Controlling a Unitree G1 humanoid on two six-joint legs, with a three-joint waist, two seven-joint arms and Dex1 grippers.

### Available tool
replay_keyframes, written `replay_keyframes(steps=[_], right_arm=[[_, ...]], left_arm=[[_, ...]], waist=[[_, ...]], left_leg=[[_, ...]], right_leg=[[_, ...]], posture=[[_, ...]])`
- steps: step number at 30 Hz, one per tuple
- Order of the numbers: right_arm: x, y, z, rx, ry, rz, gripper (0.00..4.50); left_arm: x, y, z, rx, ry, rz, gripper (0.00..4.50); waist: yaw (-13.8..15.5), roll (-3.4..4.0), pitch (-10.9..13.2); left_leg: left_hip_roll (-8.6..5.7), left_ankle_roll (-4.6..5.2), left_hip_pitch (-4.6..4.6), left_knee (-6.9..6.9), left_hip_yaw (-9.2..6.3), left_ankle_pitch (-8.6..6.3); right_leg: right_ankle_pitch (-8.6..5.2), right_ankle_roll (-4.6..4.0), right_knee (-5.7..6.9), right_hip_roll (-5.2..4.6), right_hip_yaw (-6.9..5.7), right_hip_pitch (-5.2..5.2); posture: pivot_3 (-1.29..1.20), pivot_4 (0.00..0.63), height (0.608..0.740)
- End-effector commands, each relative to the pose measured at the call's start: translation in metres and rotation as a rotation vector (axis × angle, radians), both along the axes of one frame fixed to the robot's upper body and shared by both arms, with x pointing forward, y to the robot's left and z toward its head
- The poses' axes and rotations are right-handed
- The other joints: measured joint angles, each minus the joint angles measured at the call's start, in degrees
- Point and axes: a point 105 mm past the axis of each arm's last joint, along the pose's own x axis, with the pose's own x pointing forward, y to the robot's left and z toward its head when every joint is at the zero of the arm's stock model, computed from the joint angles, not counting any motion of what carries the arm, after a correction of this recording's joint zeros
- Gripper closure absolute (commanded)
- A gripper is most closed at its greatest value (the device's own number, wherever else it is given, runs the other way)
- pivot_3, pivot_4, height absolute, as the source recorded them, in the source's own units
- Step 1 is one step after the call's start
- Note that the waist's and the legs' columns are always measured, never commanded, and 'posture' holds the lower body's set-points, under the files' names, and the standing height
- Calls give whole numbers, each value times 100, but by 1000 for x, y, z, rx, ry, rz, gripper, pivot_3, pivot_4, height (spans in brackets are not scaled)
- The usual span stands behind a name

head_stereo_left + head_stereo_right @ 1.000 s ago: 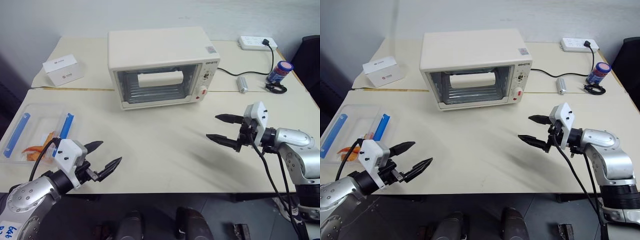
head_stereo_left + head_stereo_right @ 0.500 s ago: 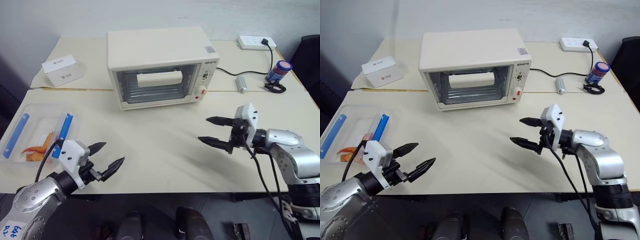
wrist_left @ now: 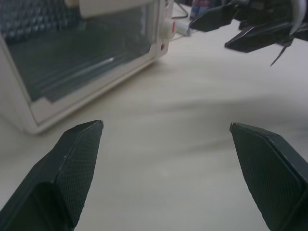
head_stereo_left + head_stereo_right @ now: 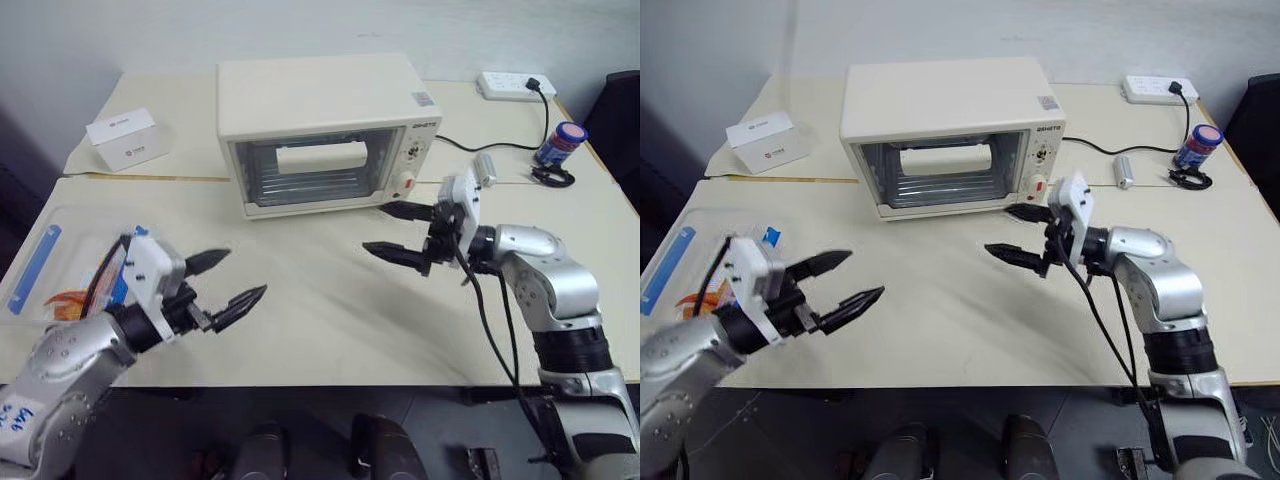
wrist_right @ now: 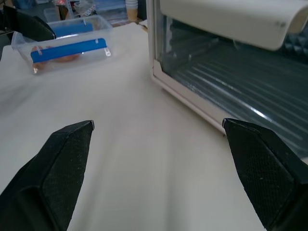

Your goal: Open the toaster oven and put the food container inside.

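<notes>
The table (image 4: 330, 300) held everything, and the toaster oven (image 4: 325, 130) stood at about twelve o'clock on it, glass door shut, its handle bar across the top of the door and the controls on its right end. The food container (image 5: 65, 45) lay at roughly nine o'clock near the table's left edge, lid on, orange food showing through the clear wall, well apart from the oven.

The right gripper (image 4: 397, 231) hung above the table just in front of the oven's lower right corner, fingers spread wide and holding nothing. The left gripper (image 4: 229, 282) hovered at about seven o'clock, just beside the container, equally wide and empty.

The step in hand looked to be opening the door. To do it well, the right gripper would likely need to rise to the handle, take the bar between its fingers near the middle, and draw it out and down along the hinge's arc rather than straight back, so the light oven did not slide.

Smaller things sat clear of that path: a white cardboard box (image 4: 126, 139) at ten o'clock, a power strip (image 4: 516, 85) at one o'clock, a jar (image 4: 559, 145) and a small metal cylinder (image 4: 485, 167) at two. Nothing blocked the door's swing; the dropped door itself could later crowd the container's route.
</notes>
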Motion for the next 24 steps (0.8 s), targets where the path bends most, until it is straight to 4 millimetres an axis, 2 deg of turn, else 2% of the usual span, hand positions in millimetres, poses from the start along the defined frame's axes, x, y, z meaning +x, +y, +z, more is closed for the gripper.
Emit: replay_keyframes(steps=[1,4,10,15,19,24], right_arm=[[4,5,10,5,-44,8,24],[13,11,17,12,-61,5,24],[22,19,27,21,-80,15,24],[7,31,35,42,-101,129,24],[-12,37,36,58,-95,222,24],[-2,36,23,0,-49,168,24]], left_arm=[[2,2,29,-33,-48,-31,0],[4,3,46,-24,-74,-58,0],[4,5,57,35,-97,-75,0],[13,10,60,53,-107,-63,0],[20,15,74,38,-131,-58,0],[25,20,86,41,-164,-54,0]], waist=[[-10,0,0],[-33,1,1],[-40,2,2],[-36,3,2],[-25,3,3],[-27,3,3]], left_leg=[[-1,0,0,0,0,-1],[-2,0,-3,-3,8,-2],[4,-7,-26,-5,78,2],[10,-8,-26,-5,91,2],[14,-10,-26,-5,97,1],[16,-11,-25,-5,106,0]], right_leg=[[0,0,2,0,1,0],[0,0,2,1,4,-11],[-1,-1,26,7,25,-65],[-1,-1,26,13,33,-69],[-1,-1,27,19,38,-75],[-1,-1,28,21,43,-78]], posture=[[0,150,740],[0,150,740],[0,150,740],[0,150,740],[0,150,740],[0,150,740]])
